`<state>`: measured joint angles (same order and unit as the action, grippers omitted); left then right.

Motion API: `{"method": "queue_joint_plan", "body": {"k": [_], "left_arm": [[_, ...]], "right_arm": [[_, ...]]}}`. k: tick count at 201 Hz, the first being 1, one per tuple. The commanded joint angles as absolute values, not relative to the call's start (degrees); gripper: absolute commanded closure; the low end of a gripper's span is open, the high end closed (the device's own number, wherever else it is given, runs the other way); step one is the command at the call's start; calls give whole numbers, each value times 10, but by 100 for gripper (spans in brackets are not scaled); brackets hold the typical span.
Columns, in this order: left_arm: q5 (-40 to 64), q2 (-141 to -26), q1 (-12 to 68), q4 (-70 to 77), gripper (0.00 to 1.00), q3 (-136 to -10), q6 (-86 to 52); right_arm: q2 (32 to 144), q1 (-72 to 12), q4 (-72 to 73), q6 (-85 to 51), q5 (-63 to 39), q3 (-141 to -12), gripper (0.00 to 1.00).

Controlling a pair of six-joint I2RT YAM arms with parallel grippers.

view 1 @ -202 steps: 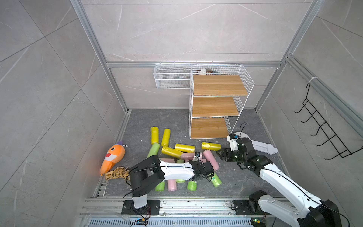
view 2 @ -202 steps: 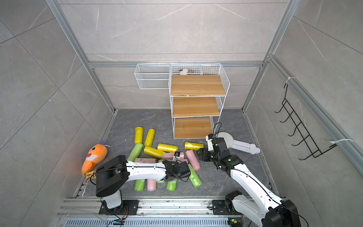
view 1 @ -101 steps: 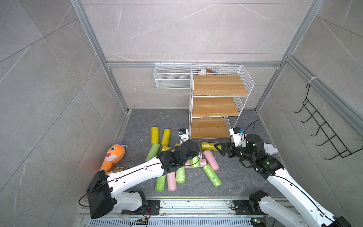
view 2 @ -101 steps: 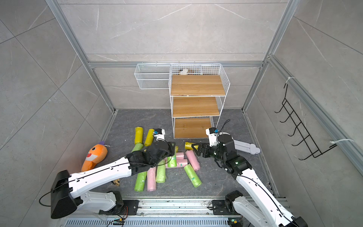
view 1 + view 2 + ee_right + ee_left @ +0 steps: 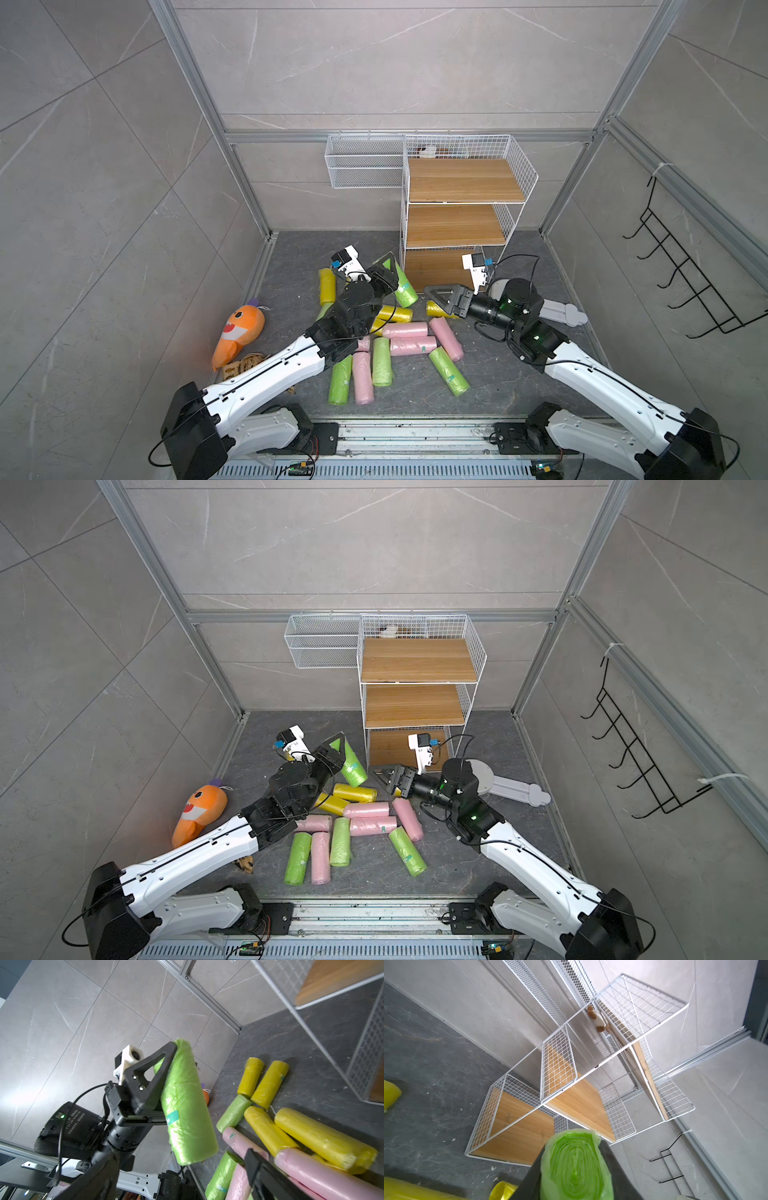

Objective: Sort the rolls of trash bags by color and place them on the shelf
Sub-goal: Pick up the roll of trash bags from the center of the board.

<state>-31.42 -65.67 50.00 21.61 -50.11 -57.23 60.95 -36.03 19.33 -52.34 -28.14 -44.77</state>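
My left gripper point(image 5: 388, 270) is shut on a lime green roll point(image 5: 404, 287), lifted off the floor just left of the shelf point(image 5: 457, 183)'s lowest tier. In the left wrist view the green roll point(image 5: 576, 1167) end fills the space between the dark fingers point(image 5: 529, 1180), with the shelf point(image 5: 571, 1101) beyond. The right gripper point(image 5: 434, 297) stands open above a yellow roll point(image 5: 434, 311), nothing between its fingers. From the right wrist the held green roll point(image 5: 187, 1101) hangs in front. Several pink, green and yellow rolls point(image 5: 405, 330) lie on the floor.
An orange plush shark point(image 5: 239, 332) lies at the left wall. A white wire basket point(image 5: 363, 166) hangs left of the shelf top, and a black hook rack point(image 5: 685, 291) is on the right wall. A white flat object point(image 5: 561, 311) lies behind the right arm.
The left arm has stretched out from low over the pile and raised the green roll toward the shelf. The right gripper has opened wider over the yellow roll.
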Motion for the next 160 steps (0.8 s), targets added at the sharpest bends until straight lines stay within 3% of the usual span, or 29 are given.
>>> {"method": "queue_joint_plan", "body": {"k": [1,69,160], "left_arm": [[-324,-631,499,333,67,-493,-636],[-340,-613,499,384,68,-450,-707],[-350,-623,499,442,69,-419,-763]], "right_arm": [[635,-379,247,-535,-242,-476,1],[698,-411,262,-510,-231,-517,1],[737,-441,313,-514,-229,-525,33]]}}
